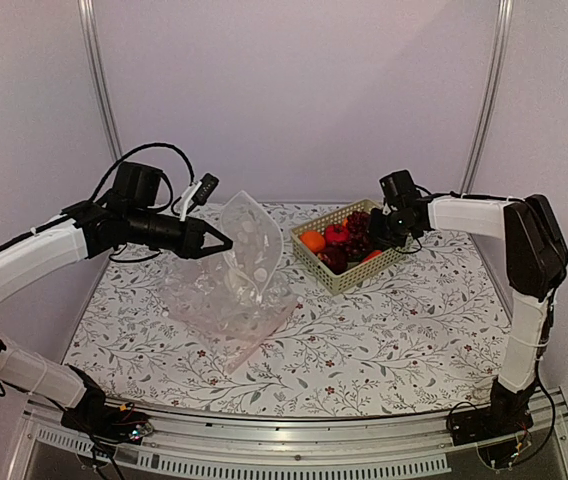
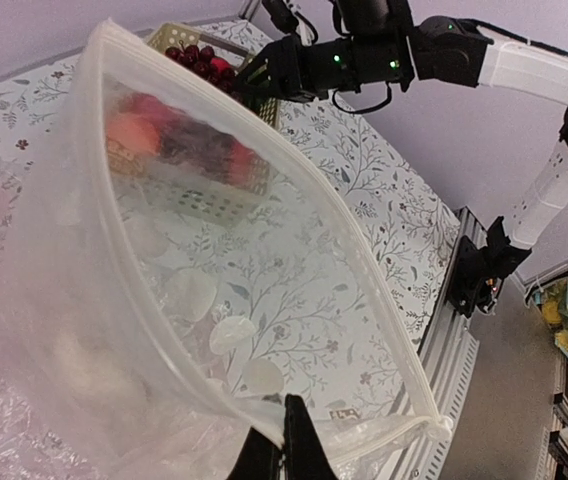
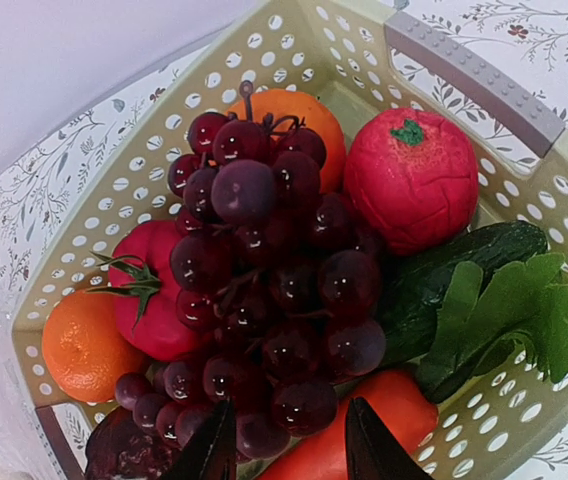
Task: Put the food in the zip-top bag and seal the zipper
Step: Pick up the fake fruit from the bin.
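Nearest me, the left gripper [image 2: 282, 450] is pinched tight on the rim of the zip-top bag [image 2: 114, 300], holding it up off the table [image 1: 404, 340] with the mouth gaping toward the basket [image 3: 464, 70]. The zipper [image 2: 334, 220] runs round that opening as a pale band, unsealed. The bag looks empty as far as I can tell. For the step in hand to go well, that mouth should be kept wide and steady, since the film is limp and would fold shut if it sagged.

Further back, the right gripper [image 3: 289, 445] hangs over the basket, its fingers apart on either side of the lowest grapes [image 3: 264, 260]; I cannot see them pressing yet. The bunch is lumpy and loose, so I judge that a bite on only a few berries may slip. A grip deeper, nearer the core of the cluster, should carry it better, followed by a straight lift before swinging across.

The basket is crowded. The round red fruit [image 3: 411, 180] sits just beside the grapes, touching the cucumber [image 3: 464, 270] and its green leaf [image 3: 524, 310]. Two orange fruits [image 3: 84, 345] and a red pepper-like piece [image 3: 154, 300] press in from the other side, and something orange-red lies right under the fingertips, likely to be nipped along with the grapes. The basket wall could also catch the bunch on its way out.
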You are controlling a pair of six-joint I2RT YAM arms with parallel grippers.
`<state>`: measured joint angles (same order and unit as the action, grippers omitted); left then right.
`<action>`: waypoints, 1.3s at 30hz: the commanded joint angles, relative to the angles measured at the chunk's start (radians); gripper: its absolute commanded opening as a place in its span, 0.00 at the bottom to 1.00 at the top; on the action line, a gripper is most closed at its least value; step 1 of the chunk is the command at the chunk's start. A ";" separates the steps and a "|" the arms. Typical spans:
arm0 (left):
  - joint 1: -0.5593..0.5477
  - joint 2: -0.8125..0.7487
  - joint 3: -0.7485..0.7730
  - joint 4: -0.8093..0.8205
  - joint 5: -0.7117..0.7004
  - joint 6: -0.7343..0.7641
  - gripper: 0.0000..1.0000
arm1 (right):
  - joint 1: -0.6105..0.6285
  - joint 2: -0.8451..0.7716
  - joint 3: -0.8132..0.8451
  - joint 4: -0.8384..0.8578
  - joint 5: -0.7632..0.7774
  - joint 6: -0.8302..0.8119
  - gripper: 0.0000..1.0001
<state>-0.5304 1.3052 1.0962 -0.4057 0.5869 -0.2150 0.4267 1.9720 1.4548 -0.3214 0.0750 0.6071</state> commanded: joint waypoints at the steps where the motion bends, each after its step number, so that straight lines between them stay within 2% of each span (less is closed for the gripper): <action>1: -0.004 -0.013 -0.016 -0.004 0.010 0.012 0.00 | -0.015 0.034 0.021 0.048 -0.032 0.036 0.37; 10: -0.004 -0.009 -0.015 -0.004 0.010 0.012 0.00 | -0.023 0.044 0.007 0.091 -0.063 0.076 0.33; 25: -0.004 -0.002 -0.016 -0.005 0.010 0.014 0.00 | -0.024 0.037 0.004 0.109 -0.063 0.091 0.09; 39: -0.005 0.006 -0.016 -0.006 0.010 0.013 0.00 | -0.025 -0.070 -0.040 0.106 -0.038 0.066 0.06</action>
<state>-0.5304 1.3056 1.0962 -0.4061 0.5907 -0.2131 0.4088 1.9888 1.4445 -0.2302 0.0166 0.6910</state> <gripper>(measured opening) 0.005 0.060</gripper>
